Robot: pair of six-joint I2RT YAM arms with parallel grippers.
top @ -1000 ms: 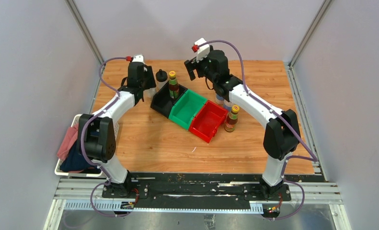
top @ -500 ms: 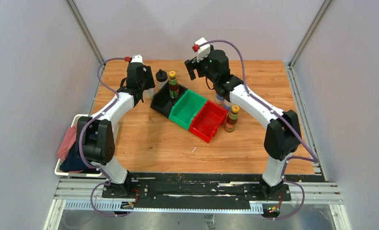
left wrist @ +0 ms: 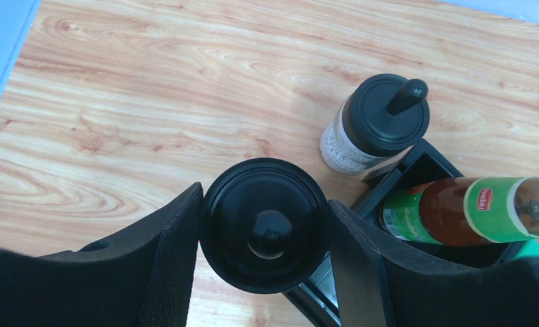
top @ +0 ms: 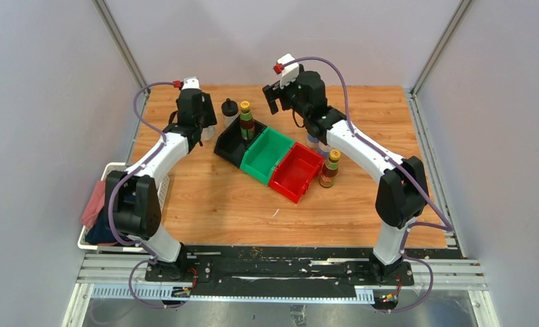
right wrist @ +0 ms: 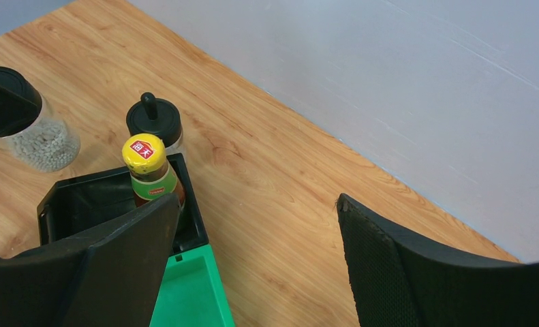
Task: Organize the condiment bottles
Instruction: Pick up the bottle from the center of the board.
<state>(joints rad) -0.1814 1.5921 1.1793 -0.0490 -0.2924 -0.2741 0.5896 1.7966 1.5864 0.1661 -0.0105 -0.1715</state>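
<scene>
Well, the wood table (top: 205, 197) fills most of the top view, w/ both arms reaching to its far side. Left arm (top: 159, 153) stretches to the far left; right arm (top: 362, 153) arcs high over the middle. Three bins sit touching in a diagonal row: black bin (top: 227, 144) farthest, then green bin (top: 266, 155), red bin (top: 295, 172) nearest. A white basket (top: 84, 240) w/ cloth sits off the table's left edge.

Left gripper (left wrist: 264, 201) has its jaws closed on a clear bottle (left wrist: 264, 225) at the black cap, just left of the black bin. A second clear bottle (left wrist: 375, 129) stands at that bin's far corner, apart from the gripper. One brown bottle (right wrist: 150, 174) stands upright inside the black bin; the other brown bottle (top: 330, 168) is on the table beside the red bin. A shaker (top: 312, 141) shows under the right arm, mostly hidden. Right gripper (right wrist: 256, 201) hovers above the bins, jaws wide, nothing btwn them.
</scene>
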